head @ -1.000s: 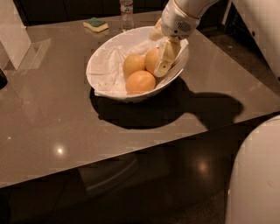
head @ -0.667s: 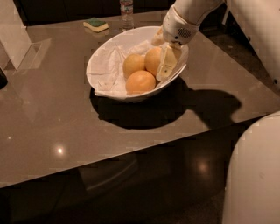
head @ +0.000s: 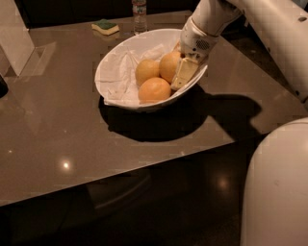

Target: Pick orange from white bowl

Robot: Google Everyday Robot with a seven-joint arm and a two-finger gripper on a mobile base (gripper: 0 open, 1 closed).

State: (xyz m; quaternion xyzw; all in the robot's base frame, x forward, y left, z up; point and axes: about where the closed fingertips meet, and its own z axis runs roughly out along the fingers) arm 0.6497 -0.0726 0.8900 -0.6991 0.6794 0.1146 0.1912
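Note:
The white bowl [head: 111, 72] sits on the table, lined with crumpled white paper, and holds three round fruits. The orange [head: 168, 65] lies at the bowl's right side, partly hidden by my gripper. A smaller yellower fruit [head: 146, 71] lies to its left. A peachy, deeper-orange fruit [head: 154, 90] lies in front. My gripper [head: 180, 72] reaches down into the right side of the bowl, right against the orange's right flank. The far side of the orange is hidden.
The bowl stands on a glossy brown table [head: 57, 134]. A green and yellow sponge [head: 105, 26] and a clear bottle [head: 139, 14] stand at the back edge. A pale box [head: 14, 33] is at the far left. The robot's white body [head: 276, 187] fills the lower right.
My gripper has sunk a little deeper into the bowl beside the orange. The bowl and the three fruits have not moved.

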